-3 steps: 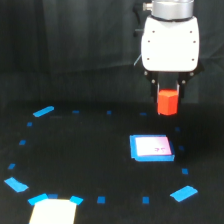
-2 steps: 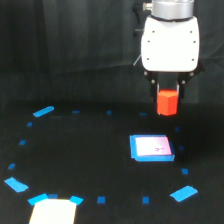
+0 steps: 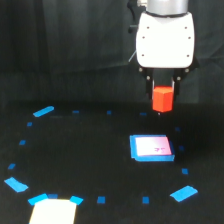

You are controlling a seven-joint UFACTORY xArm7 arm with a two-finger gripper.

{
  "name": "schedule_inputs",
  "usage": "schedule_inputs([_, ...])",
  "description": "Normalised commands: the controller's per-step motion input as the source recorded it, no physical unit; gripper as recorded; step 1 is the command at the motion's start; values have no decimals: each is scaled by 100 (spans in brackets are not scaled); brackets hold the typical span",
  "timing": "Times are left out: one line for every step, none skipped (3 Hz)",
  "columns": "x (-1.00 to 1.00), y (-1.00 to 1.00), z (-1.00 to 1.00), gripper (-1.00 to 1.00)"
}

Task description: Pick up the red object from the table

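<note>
The red object (image 3: 162, 98), a small red-orange chunky block, hangs in the air above the black table (image 3: 90, 155). My gripper (image 3: 163, 92) is shut on its upper part, under the white arm housing at the exterior view's upper right. The dark fingers are hard to make out against the black background. The block is well clear of the table, above and slightly behind the white pad.
A blue-edged white square pad (image 3: 151, 148) lies on the table below the block. Bright blue tape marks (image 3: 43, 111) form a ring on the surface. A pale rectangular piece (image 3: 52, 211) sits at the bottom left edge.
The gripper and the red block have moved a little to the left and up; nothing else on the table has moved.
</note>
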Motion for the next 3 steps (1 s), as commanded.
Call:
schedule_inputs([30, -10, -26, -99])
schedule_inputs([-31, -22, 50, -100])
schedule_inputs([41, 10, -27, -100])
